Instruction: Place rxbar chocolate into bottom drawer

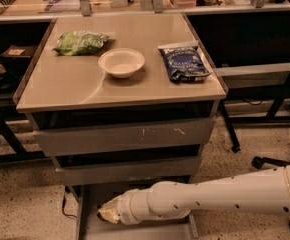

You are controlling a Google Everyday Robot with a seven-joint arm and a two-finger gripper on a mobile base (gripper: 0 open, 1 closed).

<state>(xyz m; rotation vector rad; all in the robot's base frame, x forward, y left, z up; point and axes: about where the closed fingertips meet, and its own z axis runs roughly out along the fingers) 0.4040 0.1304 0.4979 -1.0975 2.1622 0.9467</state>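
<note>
Grey bottom drawer (135,232) stands open, my gripper (107,215) low over its left part, whether grasping the rxbar chocolate I cannot tell.

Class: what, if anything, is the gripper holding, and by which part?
Cannot be told: the gripper sits low over the bottom drawer, and no held thing shows.

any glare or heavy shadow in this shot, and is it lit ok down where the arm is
Camera view: warm, yellowish light; a pale sheen lies on the front left of the cabinet top, before the bowl. Same view: the gaps above the two upper drawers are near black. The gripper sits low over the bottom drawer, dim but readable; no rxbar chocolate shows.
</note>
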